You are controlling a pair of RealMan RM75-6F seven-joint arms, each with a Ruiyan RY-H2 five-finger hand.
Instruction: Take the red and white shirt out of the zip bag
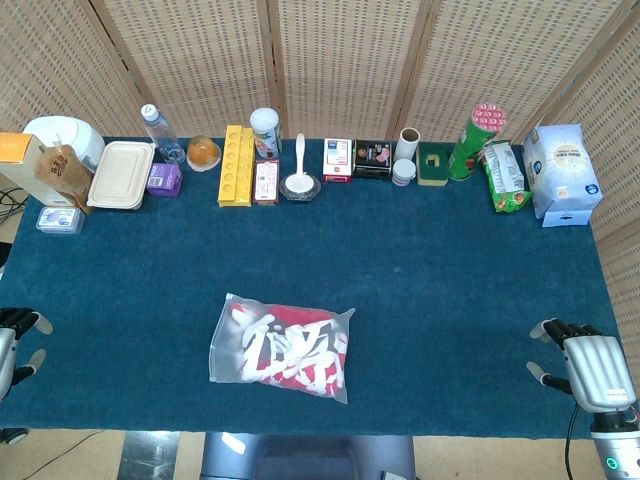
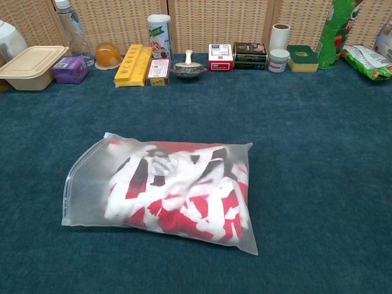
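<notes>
A clear zip bag [image 1: 226,330] [image 2: 86,165] lies flat on the blue table near the front edge, slightly left of centre. Inside it sits the folded red and white shirt [image 1: 290,346] [image 2: 184,193], fully enclosed. The bag's zip edge runs along its left side in the chest view. My left hand [image 1: 14,342] rests at the table's far left edge, open and holding nothing. At the far right edge my right hand [image 1: 585,362] also stands open with fingers apart. Both hands are far from the bag and appear only in the head view.
Along the back edge stands a row of items: a beige lunch box [image 1: 120,175], a water bottle [image 1: 160,132], a yellow tray [image 1: 236,165], a white spoon in a bowl [image 1: 300,178], small boxes [image 1: 338,160], a green canister [image 1: 476,138] and a white bag [image 1: 562,172].
</notes>
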